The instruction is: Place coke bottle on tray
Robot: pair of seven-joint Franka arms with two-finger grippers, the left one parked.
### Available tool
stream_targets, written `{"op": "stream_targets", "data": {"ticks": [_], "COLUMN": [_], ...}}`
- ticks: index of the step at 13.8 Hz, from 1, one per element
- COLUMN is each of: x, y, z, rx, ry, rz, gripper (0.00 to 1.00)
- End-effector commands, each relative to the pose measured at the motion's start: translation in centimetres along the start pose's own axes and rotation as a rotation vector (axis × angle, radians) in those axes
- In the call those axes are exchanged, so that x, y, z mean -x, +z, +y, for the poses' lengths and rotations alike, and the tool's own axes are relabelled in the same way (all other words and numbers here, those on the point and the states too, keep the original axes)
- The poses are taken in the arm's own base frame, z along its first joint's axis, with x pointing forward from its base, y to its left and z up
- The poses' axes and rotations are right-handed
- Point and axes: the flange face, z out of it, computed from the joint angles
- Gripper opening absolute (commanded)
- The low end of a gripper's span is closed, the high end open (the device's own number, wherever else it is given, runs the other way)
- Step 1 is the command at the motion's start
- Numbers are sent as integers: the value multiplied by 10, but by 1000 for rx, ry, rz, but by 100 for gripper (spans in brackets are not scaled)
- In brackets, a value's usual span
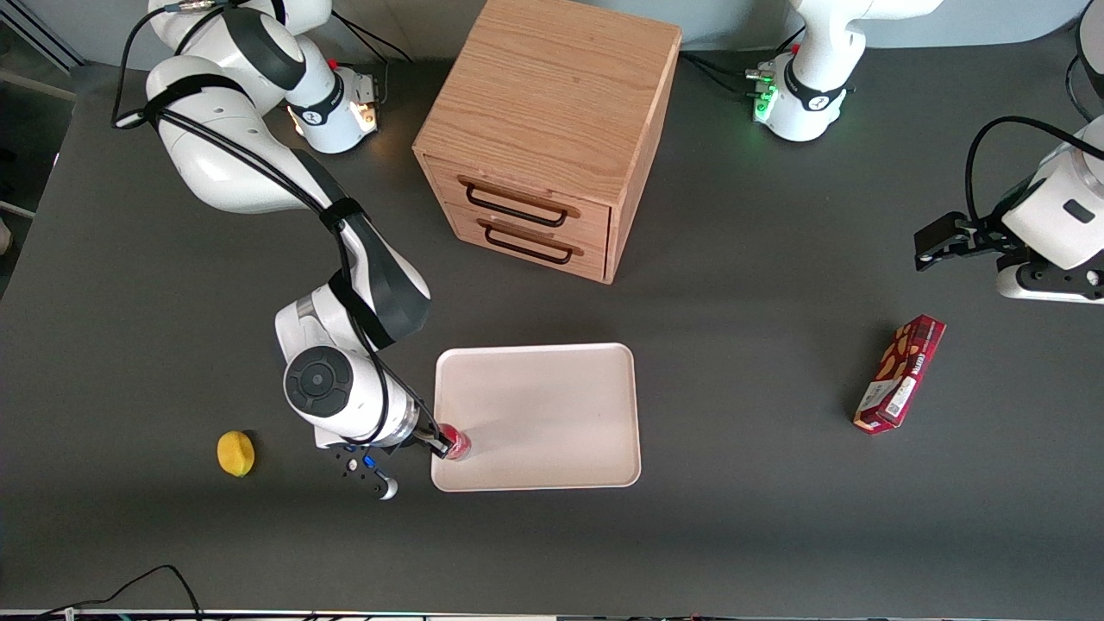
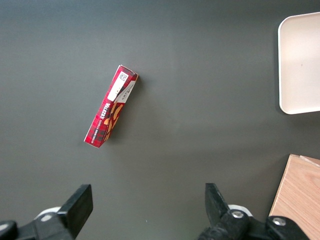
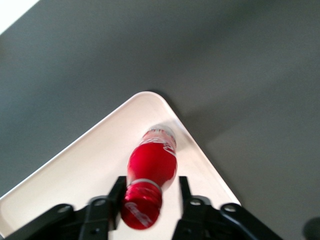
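The coke bottle, small and red with a red cap, stands on the cream-white tray, in the tray's corner nearest the front camera at the working arm's end. My right gripper is at the bottle's top. In the right wrist view the bottle stands upright just inside the tray's rounded corner. The gripper is open, its fingers on either side of the cap. One finger touches the cap; a gap shows at the other. The tray's edge also shows in the left wrist view.
A wooden two-drawer cabinet stands farther from the camera than the tray. A yellow lemon-like object lies beside the working arm. A dark red snack box lies toward the parked arm's end; it also shows in the left wrist view.
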Motion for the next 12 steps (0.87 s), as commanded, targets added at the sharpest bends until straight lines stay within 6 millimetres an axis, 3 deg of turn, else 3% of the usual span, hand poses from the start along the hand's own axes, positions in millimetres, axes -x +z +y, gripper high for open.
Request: {"op": "stream_targets", "data": {"ticks": [1, 2, 4, 6, 7, 8, 10, 11, 12], "x": [5, 3, 18, 38, 50, 58, 48, 44, 40], "y": [-38, -70, -162, -249, -279, -300, -327, -330, -321], "z": [-1, 7, 36, 90, 114, 139, 210, 246, 280], "rx": [-1, 9, 62, 157, 184, 183, 167, 140, 127], "ry": [9, 5, -94, -205, -251, -299, -322, -350, -376], "rz": [9, 15, 8, 9, 18, -6, -46, -66, -67], "gripper": [100, 100, 100, 100, 100, 100, 100, 100, 100]}}
